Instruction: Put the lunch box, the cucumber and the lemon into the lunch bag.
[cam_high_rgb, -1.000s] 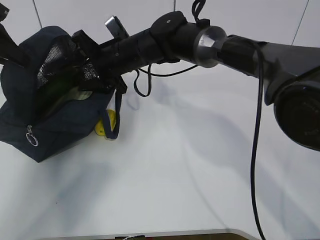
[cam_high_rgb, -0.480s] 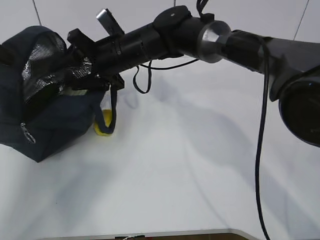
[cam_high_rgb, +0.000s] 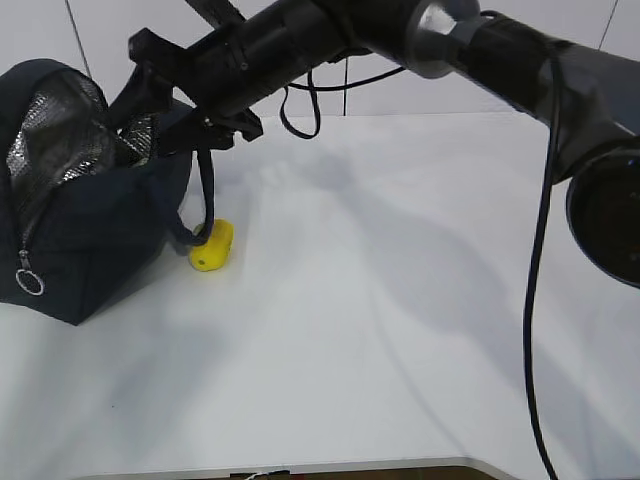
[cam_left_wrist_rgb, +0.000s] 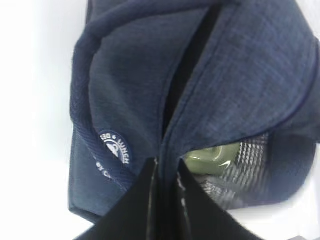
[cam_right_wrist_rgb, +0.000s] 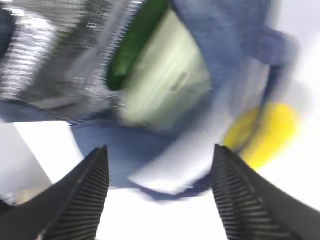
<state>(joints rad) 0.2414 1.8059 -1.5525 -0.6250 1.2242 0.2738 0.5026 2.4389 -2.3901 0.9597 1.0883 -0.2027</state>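
Observation:
The navy lunch bag (cam_high_rgb: 100, 235) stands at the left with its mesh-lined mouth open. Inside it lie the lunch box (cam_right_wrist_rgb: 165, 75), showing its pale green lid (cam_left_wrist_rgb: 210, 159), and the dark green cucumber (cam_right_wrist_rgb: 132, 45) along its far side. The yellow lemon (cam_high_rgb: 212, 247) lies on the table against the bag's right side, beside a hanging handle loop (cam_high_rgb: 200, 205); it also shows in the blurred right wrist view (cam_right_wrist_rgb: 265, 132). My right gripper (cam_high_rgb: 150, 85) hovers open and empty over the bag's mouth (cam_right_wrist_rgb: 160, 150). My left gripper (cam_left_wrist_rgb: 166, 162) is shut on the bag's fabric edge.
The white table (cam_high_rgb: 380, 330) stretches to the right and front of the bag. My right arm (cam_high_rgb: 450, 40) reaches across from the upper right, with a black cable (cam_high_rgb: 535, 300) hanging from it. A white wall stands behind the table.
My right gripper has risen out of the bag's mouth and now sits above it. The bag has shifted left and its mouth has opened wider, leaving the lemon more exposed.

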